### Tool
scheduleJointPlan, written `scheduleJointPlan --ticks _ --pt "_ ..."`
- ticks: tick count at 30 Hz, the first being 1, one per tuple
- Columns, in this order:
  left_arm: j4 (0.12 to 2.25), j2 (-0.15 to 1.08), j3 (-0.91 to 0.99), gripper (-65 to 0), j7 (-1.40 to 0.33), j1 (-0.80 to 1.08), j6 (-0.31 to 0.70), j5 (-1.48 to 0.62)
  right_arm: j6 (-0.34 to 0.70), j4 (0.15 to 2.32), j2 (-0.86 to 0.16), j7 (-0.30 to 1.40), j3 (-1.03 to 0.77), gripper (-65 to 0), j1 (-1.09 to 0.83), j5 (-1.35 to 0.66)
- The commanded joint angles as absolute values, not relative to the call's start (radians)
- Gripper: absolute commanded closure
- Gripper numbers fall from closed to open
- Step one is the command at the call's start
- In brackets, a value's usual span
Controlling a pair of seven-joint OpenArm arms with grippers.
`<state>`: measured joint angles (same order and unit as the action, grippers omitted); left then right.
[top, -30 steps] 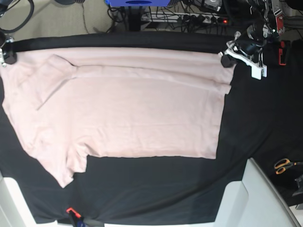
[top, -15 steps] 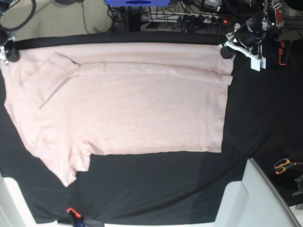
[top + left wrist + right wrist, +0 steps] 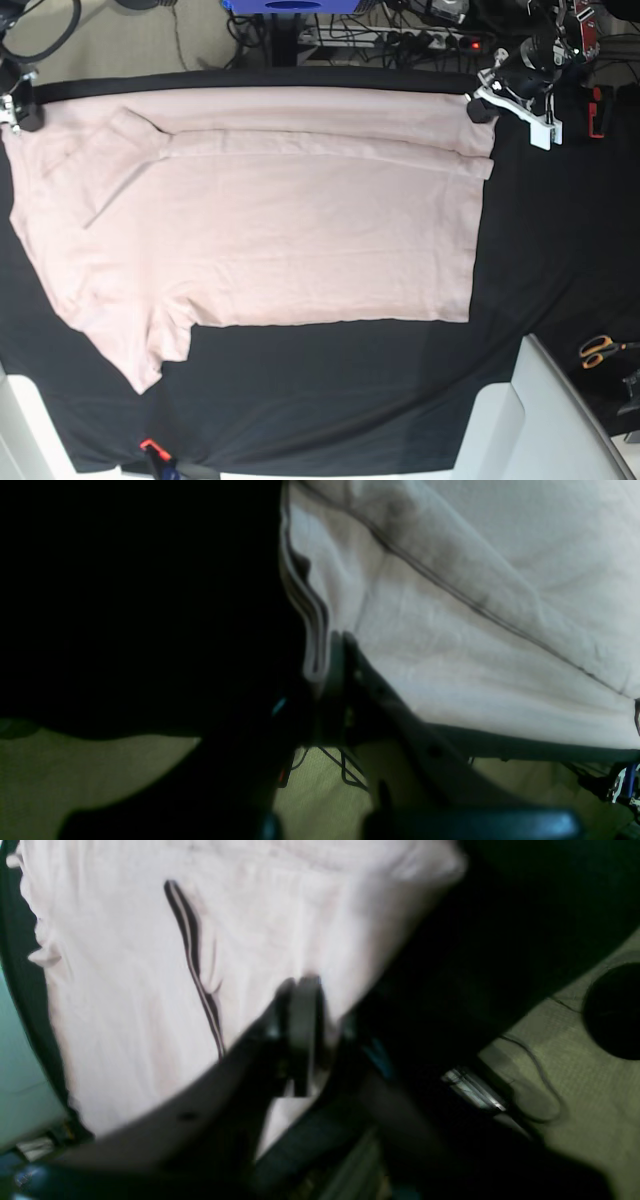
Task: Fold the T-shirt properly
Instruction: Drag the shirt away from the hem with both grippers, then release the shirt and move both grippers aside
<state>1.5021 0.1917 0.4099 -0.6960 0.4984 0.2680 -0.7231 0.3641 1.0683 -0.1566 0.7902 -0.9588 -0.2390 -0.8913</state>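
The pale pink T-shirt (image 3: 280,220) lies spread on the black table cloth (image 3: 330,400), with a long fold along its far edge and one sleeve at the near left. My left gripper (image 3: 480,108) is at the shirt's far right corner. In the left wrist view it (image 3: 322,675) is shut on the layered hem of the T-shirt (image 3: 475,580). My right gripper (image 3: 14,108) is at the shirt's far left corner. The right wrist view is blurred. There the right gripper (image 3: 325,1030) shows a thin strip of the T-shirt (image 3: 125,990) between its fingers.
Orange-handled scissors (image 3: 600,350) lie at the right edge. A white panel (image 3: 540,420) rises at the near right corner. A small red-tipped clamp (image 3: 150,447) sits at the front edge. Cables and a power strip (image 3: 400,40) lie on the floor behind the table.
Both grippers moved toward the table's far edge, drawing the shirt's folded far edge back and slightly right. The last half second shows little further motion in the base view.
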Motion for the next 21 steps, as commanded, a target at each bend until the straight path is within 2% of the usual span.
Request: scheduleJointPlan --ticks 1,4,6,7,11,14,16,18,21 --pt "1.512 0.206 0.420 0.0 -0.680 0.503 0.266 -0.723 0.366 1.084 -0.173 0.796 -0.966 -19.4 -0.243 -0.881" --pt "1.512 0.206 0.420 0.0 -0.680 0.504 0.266 -0.723 0.366 1.084 -0.166 0.796 -0.966 -27.0 -0.246 -0.881" --pt "1.512 0.206 0.420 0.0 -0.680 0.509 0.266 -0.723 0.366 1.089 -0.153 0.796 -0.966 -28.5 -0.246 -0.881" --pt "1.512 0.206 0.420 -3.8 -0.680 0.509 0.266 -0.723 0.366 1.090 -0.153 0.796 -0.967 -28.4 -0.248 -0.881" --pt "1.509 0.206 0.421 -25.8 -0.680 0.522 0.266 -0.723 0.366 1.092 -0.150 0.796 -0.967 -28.7 -0.262 -0.881" --pt "1.501 0.206 0.421 -36.2 -0.680 0.532 0.266 -0.716 0.366 1.090 -0.150 0.796 -0.967 -32.1 -0.277 -0.881" --pt "1.497 0.203 0.421 -38.7 -0.680 0.532 0.266 -0.685 0.371 1.090 -0.150 0.796 -0.992 -38.6 -0.285 -0.881" --pt "1.497 0.199 0.444 -38.5 -0.680 0.535 0.266 -0.647 0.374 1.092 -0.137 0.797 -1.036 -44.1 -0.295 -0.880" --pt "1.500 0.174 0.532 -38.5 -0.680 0.545 0.266 -0.631 0.374 1.130 -0.130 0.797 -1.072 -45.8 -0.321 -0.877"
